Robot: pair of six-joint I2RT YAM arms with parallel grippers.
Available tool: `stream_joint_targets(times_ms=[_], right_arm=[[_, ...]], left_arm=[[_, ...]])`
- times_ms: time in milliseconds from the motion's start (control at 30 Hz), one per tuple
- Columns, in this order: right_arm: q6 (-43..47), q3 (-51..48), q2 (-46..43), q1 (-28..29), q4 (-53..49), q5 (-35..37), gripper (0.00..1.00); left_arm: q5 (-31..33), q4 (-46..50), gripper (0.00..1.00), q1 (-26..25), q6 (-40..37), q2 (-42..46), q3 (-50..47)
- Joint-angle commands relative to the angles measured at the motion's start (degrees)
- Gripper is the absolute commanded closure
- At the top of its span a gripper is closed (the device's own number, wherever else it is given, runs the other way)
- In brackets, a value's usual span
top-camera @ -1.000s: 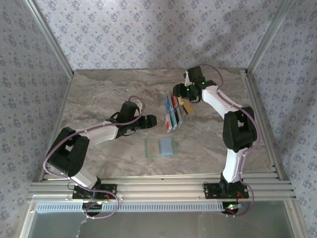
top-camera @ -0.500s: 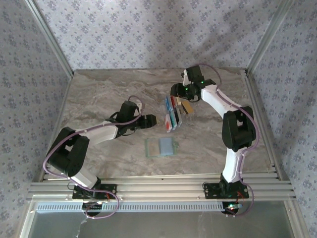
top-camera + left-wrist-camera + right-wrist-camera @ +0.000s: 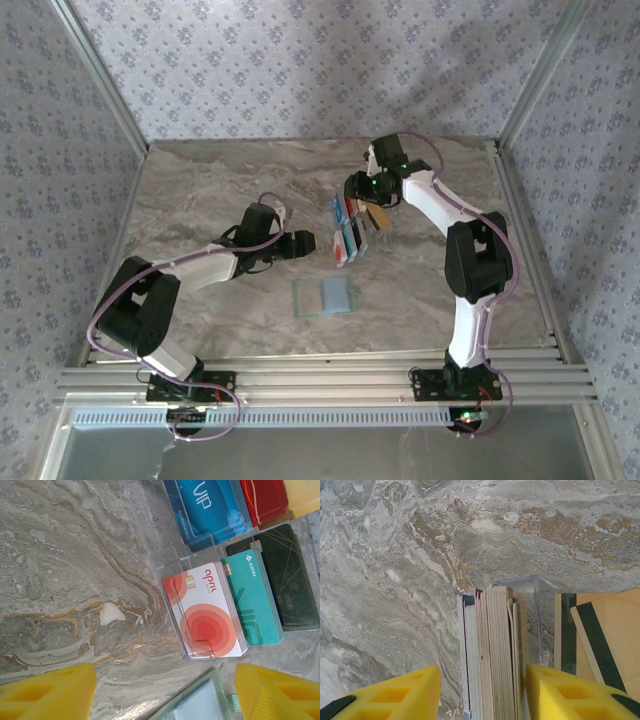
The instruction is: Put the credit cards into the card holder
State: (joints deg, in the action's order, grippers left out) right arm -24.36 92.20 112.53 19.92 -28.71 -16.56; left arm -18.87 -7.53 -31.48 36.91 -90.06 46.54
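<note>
On the marble table [image 3: 200, 190], the right gripper [image 3: 482, 680] points down, loosely straddling the credit cards [image 3: 492, 640]; left gripper [image 3: 165, 680] hovers wide

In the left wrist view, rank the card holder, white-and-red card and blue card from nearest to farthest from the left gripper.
1. Card holder, at the bottom edge, right by the left gripper.
2. White-and-red card, mid-frame, right of centre.
3. Blue card, at the top edge.
</note>
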Motion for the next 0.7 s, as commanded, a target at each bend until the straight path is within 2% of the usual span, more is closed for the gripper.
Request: stream_joint_targets(times_ms=[0, 333, 667], right_arm=[[1.2, 1.4, -0.1, 0.1, -1.8, -4.0, 0.53], [-0.4, -1.4, -2.7, -1.7, 2.2, -8.2, 0.55], [-1.0, -2.6, -4.1, -2.5, 3.5, -8.7, 0.59]], left_arm=[[-1.0, -1.2, 0.27, 0.5, -0.1, 1.3, -0.6], [-1.1, -1.2, 0.27, 0.5, 0.0, 1.3, -0.7], [-1.3, -1.3, 0.27, 0.6, 0.1, 1.2, -0.6]])
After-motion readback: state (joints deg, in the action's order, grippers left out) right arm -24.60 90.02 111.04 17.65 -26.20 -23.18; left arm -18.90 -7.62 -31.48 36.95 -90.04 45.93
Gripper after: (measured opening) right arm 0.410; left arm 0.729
